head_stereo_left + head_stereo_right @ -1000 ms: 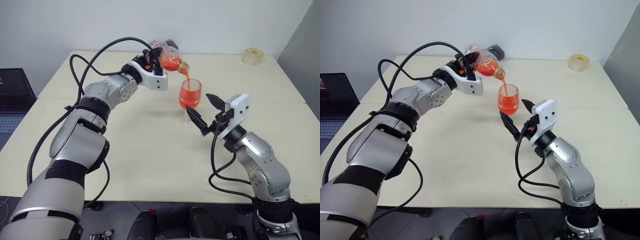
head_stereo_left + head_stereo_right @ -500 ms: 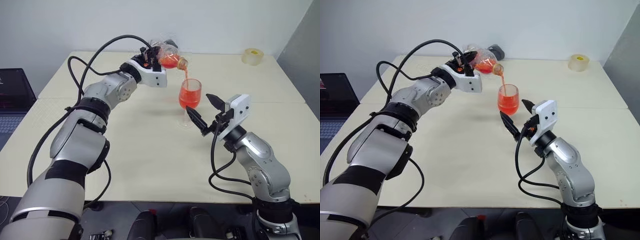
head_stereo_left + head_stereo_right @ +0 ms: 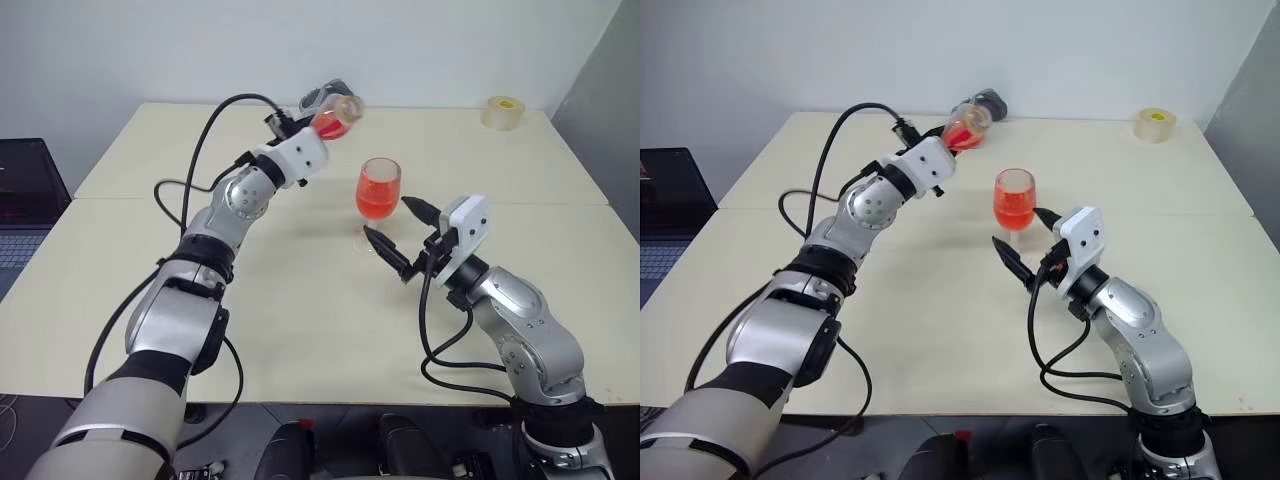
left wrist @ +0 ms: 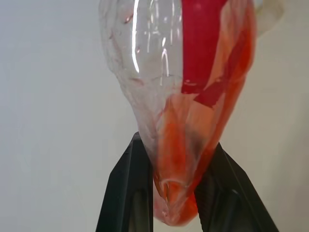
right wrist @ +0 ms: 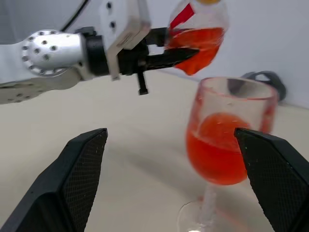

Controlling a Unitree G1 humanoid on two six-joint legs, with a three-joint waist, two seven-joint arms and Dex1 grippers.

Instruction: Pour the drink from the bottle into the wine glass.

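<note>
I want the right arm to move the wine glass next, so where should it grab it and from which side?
Probably the stem, just under the bowl. The wine glass stands upright, its bowl over half full of red drink and wide, while the stem is thin and bare. The open right gripper already sits beside it on the robot's side, fingers roughly level, so come in straight from there.

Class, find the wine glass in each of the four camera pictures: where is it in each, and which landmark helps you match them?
Left eye view: wine glass, centre, right of the bottle.
Right eye view: centre.
Left wrist view: not in it.
Right wrist view: between the right gripper's fingers.
Shared landmark: the bottle.
</note>
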